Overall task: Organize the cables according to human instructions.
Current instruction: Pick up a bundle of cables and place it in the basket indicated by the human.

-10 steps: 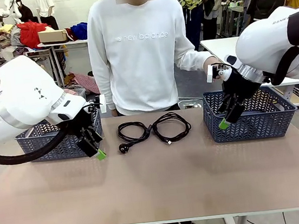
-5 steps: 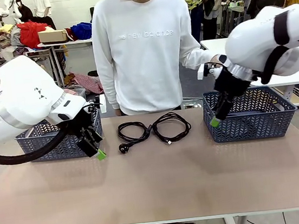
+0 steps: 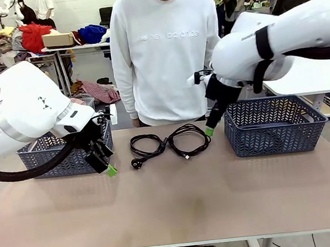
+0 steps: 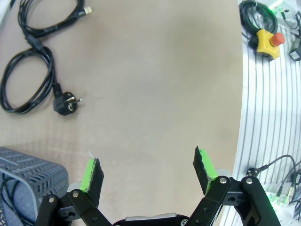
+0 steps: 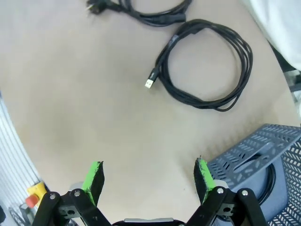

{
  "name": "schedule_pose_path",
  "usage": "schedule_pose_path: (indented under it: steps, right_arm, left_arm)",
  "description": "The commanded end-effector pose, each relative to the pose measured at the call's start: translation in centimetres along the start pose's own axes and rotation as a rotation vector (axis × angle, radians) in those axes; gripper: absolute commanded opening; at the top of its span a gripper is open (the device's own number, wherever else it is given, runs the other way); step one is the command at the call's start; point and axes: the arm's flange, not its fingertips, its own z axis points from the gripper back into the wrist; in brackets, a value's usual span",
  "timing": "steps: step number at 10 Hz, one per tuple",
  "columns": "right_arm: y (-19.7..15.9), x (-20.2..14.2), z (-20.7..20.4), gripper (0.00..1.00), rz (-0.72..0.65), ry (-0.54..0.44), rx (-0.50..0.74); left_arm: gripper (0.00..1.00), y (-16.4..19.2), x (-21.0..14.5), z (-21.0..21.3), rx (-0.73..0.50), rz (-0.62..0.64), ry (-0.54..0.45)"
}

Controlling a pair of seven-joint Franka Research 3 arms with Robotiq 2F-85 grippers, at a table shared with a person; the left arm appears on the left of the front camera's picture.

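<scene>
Right tool [image 3: 209,131] swung toward cables [image 3: 166,142], wide open, empty.

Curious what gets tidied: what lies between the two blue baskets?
In the front view, two coiled cables lie there side by side: the round-plug cable and the small-connector cable.

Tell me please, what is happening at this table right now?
Two coiled black cables lie on the beige table between two blue-grey plastic baskets: the round-plug cable and the flat-connector cable. The right gripper hangs open above the table near the flat-connector cable, touching nothing. The left gripper, also open and empty, hovers by the left basket. A person in a white sweatshirt stands at the far side.
</scene>
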Motion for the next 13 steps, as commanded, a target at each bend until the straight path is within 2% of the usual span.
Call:
schedule_pose_path:
  steps: [1, 5, 13]
  right_arm:
    - [-0.3, 3.3, -1.9, 1.00, -0.050, 0.040, -0.055]
    - [-1.1, 7.0, -5.9, 1.00, -0.105, 0.091, -0.090]
    - [-1.6, 6.3, -7.0, 1.00, -0.097, 0.082, -0.056]
  left_arm:
    - [1.00, 0.0, -0.2, 0.2, -0.006, 0.006, 0.001]
    - [1.00, 0.0, -0.2, 0.2, -0.006, 0.006, 0.001]
    - [1.00, 0.0, -0.2, 0.2, -0.006, 0.006, 0.001]
